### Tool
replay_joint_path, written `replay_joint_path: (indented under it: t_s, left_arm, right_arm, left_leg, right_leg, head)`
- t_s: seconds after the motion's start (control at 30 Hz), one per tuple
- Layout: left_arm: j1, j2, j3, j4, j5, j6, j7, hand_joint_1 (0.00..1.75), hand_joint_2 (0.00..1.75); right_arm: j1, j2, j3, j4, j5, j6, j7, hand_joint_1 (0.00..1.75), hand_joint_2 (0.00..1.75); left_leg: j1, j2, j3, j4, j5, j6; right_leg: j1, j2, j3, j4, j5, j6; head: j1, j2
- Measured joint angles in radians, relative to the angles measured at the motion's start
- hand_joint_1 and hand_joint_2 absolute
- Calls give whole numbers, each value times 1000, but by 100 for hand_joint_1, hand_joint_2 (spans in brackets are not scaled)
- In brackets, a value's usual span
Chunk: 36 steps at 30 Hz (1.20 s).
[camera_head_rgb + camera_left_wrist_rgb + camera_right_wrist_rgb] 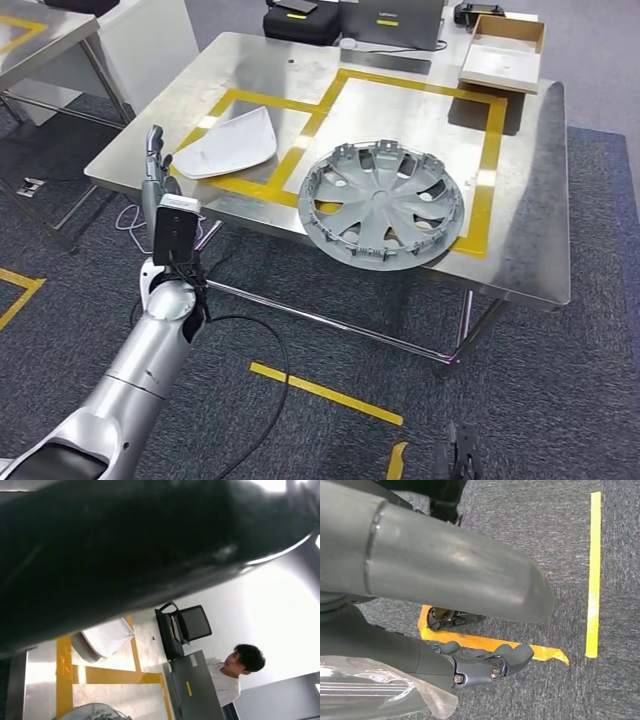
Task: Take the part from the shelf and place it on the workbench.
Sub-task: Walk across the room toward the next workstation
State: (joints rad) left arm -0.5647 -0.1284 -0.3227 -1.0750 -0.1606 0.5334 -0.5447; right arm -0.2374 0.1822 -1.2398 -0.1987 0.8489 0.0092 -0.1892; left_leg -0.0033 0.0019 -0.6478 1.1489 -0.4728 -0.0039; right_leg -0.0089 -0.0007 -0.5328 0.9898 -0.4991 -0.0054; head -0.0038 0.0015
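Left arm raised, forearm angled up toward workbench (528, 270) edge. Left hand (155, 165) upright just beside near corner, fingers extended together, holding nothing. Right hand (486, 662) hangs low, away from workbench, fingers loosely extended, empty.

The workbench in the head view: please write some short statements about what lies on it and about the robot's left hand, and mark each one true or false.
1. The grey wheel cover lies flat on the workbench. True.
2. The white panel rests on top of the wheel cover. False: it lies apart from it, in the neighbouring yellow-taped area.
3. The left hand holds the white panel. False: it is raised at the table's near edge beside the panel and holds nothing.
4. A shallow cardboard tray sits at the far corner. True.
5. The wheel cover hangs far over the table's edge. False: it is fully supported.
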Motion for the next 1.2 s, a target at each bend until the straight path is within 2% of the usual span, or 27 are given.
replay_joint_path:
  t_s: [0.07,0.17,0.23,0.27,0.33,0.37,0.4,0.43,0.47,0.5,0.53,0.57,0.6,0.67,0.73,0.77,0.83,0.87,0.9,0.93,0.97,1.03,1.07,1.1,1.13,1.2]
  left_arm:
    - [-3,0,0,0,0,-2,0,0,0]
    - [-4,-1,-2,0,0,-8,0,0,0]
    - [-6,-4,-5,0,0,-12,0,0,0]
    - [-7,-6,-7,0,0,-14,0,0,0]
    - [-9,-9,-11,2,0,-15,0,0,0]
    - [-9,-10,-14,3,0,-15,1,0,0]
    - [-8,-10,-17,4,0,-15,1,0,0]
    - [-8,-10,-20,5,0,-16,1,0,0]
    - [-9,-11,-23,6,0,-16,2,0,0]
    - [-10,-12,-24,6,0,-16,2,0,0]
    - [-12,-12,-25,6,-1,-16,4,0,0]
    - [-14,-13,-25,6,-2,-16,7,0,0]
    - [-15,-14,-26,6,-4,-16,10,0,0]
    - [-17,-17,-27,6,-7,-15,17,0,0]
    - [-19,-20,-30,6,-10,-15,19,0,0]
    - [-20,-20,-31,7,-12,-15,20,0,0]
    - [-21,-19,-32,9,-13,-17,23,0,0]
    - [-21,-19,-33,11,-14,-18,25,0,0]
    - [-21,-19,-34,13,-14,-20,28,0,0]
    - [-21,-19,-37,14,-15,-22,31,0,0]
    - [-22,-20,-40,15,-16,-25,33,0,0]
    - [-28,-22,-46,17,-18,-29,35,0,0]
    - [-32,-24,-48,17,-19,-30,35,0,0]
    - [-35,-25,-49,18,-19,-32,36,0,0]
    - [-37,-27,-51,19,-19,-33,37,0,0]
    - [-41,-32,-54,20,-20,-34,37,0,0]
  right_arm:
    - [-2,0,0,0,-1,0,0,0,0]
    - [-2,1,0,0,-9,1,9,0,0]
    - [-3,1,0,0,-15,-2,20,0,0]
    - [-3,1,0,0,-17,-4,25,0,0]
    - [-2,1,0,0,-20,-11,35,0,0]
    - [-1,1,0,0,-20,-15,39,0,0]
    - [1,1,0,0,-20,-21,44,0,0]
    - [2,1,0,0,-18,-30,49,0,0]
    - [1,1,0,0,-14,-45,54,0,0]
    - [0,1,2,0,-10,-66,61,0,0]
    - [-3,1,3,0,-7,-92,69,0,0]
    - [-6,2,4,0,-4,-120,77,0,0]
    - [-8,3,4,0,-3,-145,83,0,0]
    - [-9,4,5,0,-3,-186,89,0,0]
    - [-8,6,6,0,-1,-215,91,0,0]
    - [-9,7,8,0,1,-226,92,0,0]
    - [-12,9,13,0,5,-244,100,0,0]
    - [-12,10,16,0,6,-251,106,0,0]
    - [-11,10,18,0,7,-260,113,0,0]
    - [-10,10,20,0,8,-271,121,0,0]
    - [-9,10,21,0,8,-282,129,0,0]
    - [-10,12,22,0,10,-299,146,0,0]
    - [-12,14,22,0,11,-303,152,0,0]
    - [-13,16,22,0,12,-306,158,0,0]
    - [-13,17,23,0,12,-307,162,0,0]
    - [-11,18,23,0,14,-308,167,0,0]
  left_leg:
    - [-4,0,55,-107,29,10]
    - [-5,1,65,-144,25,22]
    - [0,5,66,-158,27,34]
    - [2,8,66,-163,30,38]
    - [0,15,63,-163,30,43]
    - [0,20,62,-163,30,44]
    - [-1,25,62,-162,29,44]
    - [0,29,62,-161,29,43]
    - [0,34,62,-158,27,42]
    - [0,39,62,-154,25,38]
    - [-2,44,60,-148,21,34]
    - [-5,49,57,-142,19,30]
    - [-9,55,54,-137,18,26]
    - [-12,72,50,-131,15,22]
    - [-7,62,44,-108,-6,14]
    - [-4,48,31,-72,-30,8]
    - [2,18,-19,52,-93,0]
    - [3,13,-45,112,-116,-1]
    - [3,10,-62,148,-122,-1]
    - [3,8,-61,147,-109,1]
    - [3,4,-42,106,-78,5]
    - [4,-31,18,-27,-10,16]
    - [4,-50,41,-80,8,20]
    - [4,-65,53,-110,12,23]
    - [3,-69,55,-119,9,25]
    - [3,-53,56,-133,12,30]
  right_leg:
    - [3,0,-5,1,2,5]
    - [4,0,-15,2,4,19]
    - [5,1,-36,31,-18,28]
    - [5,1,-59,73,-43,31]
    - [3,1,-125,205,-98,37]
    - [1,1,-155,262,-114,40]
    - [0,1,-172,290,-111,44]
    - [-2,-1,-170,278,-90,46]
    - [-4,-7,-148,227,-53,48]
    - [-5,-23,-119,158,-16,50]
    - [-3,-39,-88,96,10,50]
    - [-2,-53,-67,51,22,46]
    - [0,-61,-58,31,22,42]
    - [0,-46,-59,28,19,29]
    - [-2,-26,-60,27,23,19]
    - [-4,-17,-60,27,25,14]
    - [-4,4,-61,26,28,7]
    - [-3,14,-62,27,28,5]
    - [-3,24,-62,27,29,5]
    - [-2,34,-62,27,29,4]
    - [-2,44,-62,27,30,4]
    - [-2,61,-63,28,32,6]
    - [-4,69,-67,29,34,10]
    - [-6,76,-73,29,37,14]
    - [-8,83,-79,29,40,20]
    - [-11,89,-89,27,43,33]
  head:
    - [1,0]
    - [1,0]
    - [2,0]
    - [4,0]
    - [5,0]
    - [5,0]
    - [5,0]
    - [5,0]
    - [5,0]
    - [5,0]
    - [6,0]
    - [5,0]
    - [5,0]
    - [4,0]
    - [4,0]
    - [4,0]
    - [3,0]
    - [3,0]
    - [3,0]
    - [3,0]
    - [3,0]
    - [4,0]
    - [4,0]
    - [3,0]
    - [2,0]
    - [0,0]
